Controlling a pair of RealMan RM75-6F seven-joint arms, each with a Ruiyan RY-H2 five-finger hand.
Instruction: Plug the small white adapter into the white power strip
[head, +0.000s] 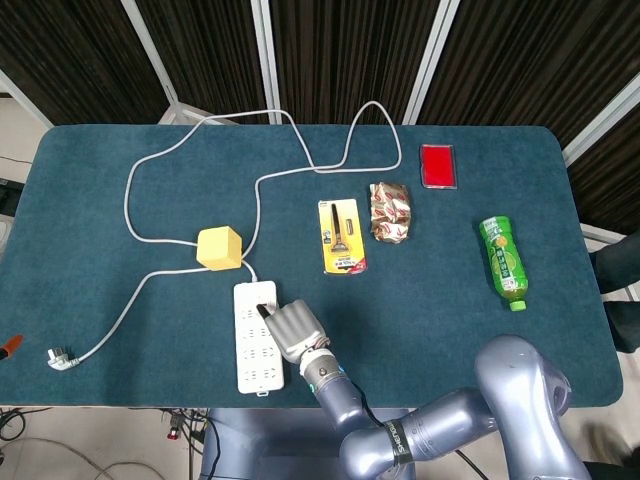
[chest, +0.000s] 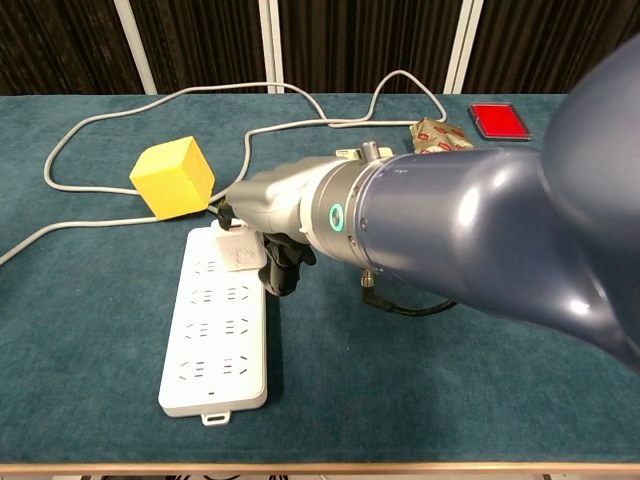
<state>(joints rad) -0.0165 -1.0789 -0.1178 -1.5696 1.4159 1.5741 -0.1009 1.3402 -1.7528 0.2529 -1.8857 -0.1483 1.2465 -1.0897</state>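
Note:
The white power strip (head: 256, 355) (chest: 215, 335) lies lengthwise near the table's front edge, left of centre. My right hand (head: 297, 330) (chest: 275, 215) reaches in from the right and rests over the strip's far end. It pinches the small white adapter (chest: 243, 252) against the strip's top row of sockets. The adapter looks flat on the strip's face, but its prongs are hidden, so I cannot tell how deep it sits. In the head view the hand covers the adapter. My left hand is not in either view.
A yellow cube (head: 219, 248) (chest: 173, 177) sits just behind the strip, on its grey cable (head: 150, 180). The cable's plug (head: 60, 357) lies at the front left. Further right are a razor pack (head: 341, 236), a foil packet (head: 390, 211), a red case (head: 438, 166) and a green bottle (head: 503, 262).

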